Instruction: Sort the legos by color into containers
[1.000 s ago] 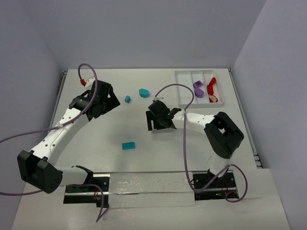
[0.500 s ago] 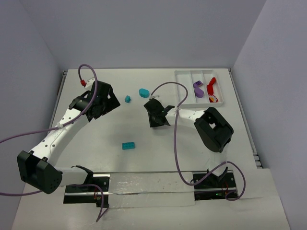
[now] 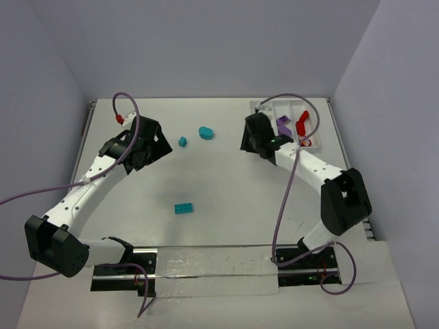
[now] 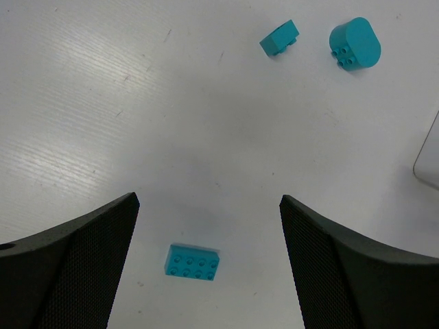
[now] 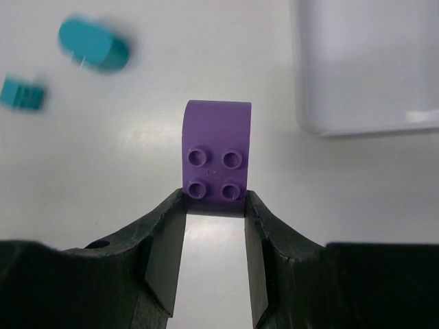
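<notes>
Right hand [image 5: 214, 205] is clenching on a purple lego [image 5: 216, 154], studs facing its wrist camera, hanging over the surface [image 5: 137, 171] just beside a corner of the tray [image 5: 363, 68]. Left hand [image 4: 206, 205] is sitting wide open, gripping nothing, hovering above a teal brick [image 4: 192, 262]. We're seeing two more teal legos lying loose: a rounded one [image 4: 354, 43] and a small one [image 4: 279, 38]. In the tray, purple [image 3: 282, 123] is lying in the middle compartment, reds [image 3: 302, 123] in the right.

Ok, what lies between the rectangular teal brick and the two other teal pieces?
Nothing: the left wrist view shows bare table between the rectangular teal brick and the small teal piece and rounded teal piece.
</notes>
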`<state>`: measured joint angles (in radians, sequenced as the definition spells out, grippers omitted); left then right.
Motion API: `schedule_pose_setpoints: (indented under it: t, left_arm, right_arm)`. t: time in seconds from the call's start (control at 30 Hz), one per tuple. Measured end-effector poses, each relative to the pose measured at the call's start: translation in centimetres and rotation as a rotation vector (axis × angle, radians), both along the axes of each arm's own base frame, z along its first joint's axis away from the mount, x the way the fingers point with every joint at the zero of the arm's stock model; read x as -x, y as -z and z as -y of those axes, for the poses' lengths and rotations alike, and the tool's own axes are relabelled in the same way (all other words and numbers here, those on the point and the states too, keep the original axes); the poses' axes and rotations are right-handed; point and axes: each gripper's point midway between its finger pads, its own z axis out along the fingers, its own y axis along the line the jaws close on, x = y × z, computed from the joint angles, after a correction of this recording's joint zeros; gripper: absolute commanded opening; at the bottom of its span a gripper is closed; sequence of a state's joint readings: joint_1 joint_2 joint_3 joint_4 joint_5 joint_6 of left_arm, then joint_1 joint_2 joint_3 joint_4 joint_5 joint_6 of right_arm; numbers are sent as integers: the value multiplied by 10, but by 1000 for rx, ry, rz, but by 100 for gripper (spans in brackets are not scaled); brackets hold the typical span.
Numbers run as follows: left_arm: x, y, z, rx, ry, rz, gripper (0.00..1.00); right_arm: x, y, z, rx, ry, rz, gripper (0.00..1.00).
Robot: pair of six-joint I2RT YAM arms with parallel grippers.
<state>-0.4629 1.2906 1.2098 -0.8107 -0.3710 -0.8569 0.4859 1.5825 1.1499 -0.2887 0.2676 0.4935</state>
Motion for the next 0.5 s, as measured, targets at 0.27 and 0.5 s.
schedule_pose_setpoints:
  t: [0.27,0.5]
  left_arm:
    - [0,2,2,7,12,-4,92]
    - [1,3,3,8,15,-8,92]
  right_arm:
    - [-39,0,115,-70,281,-8,18]
    - [-61,31,154,-87,388,-69,23]
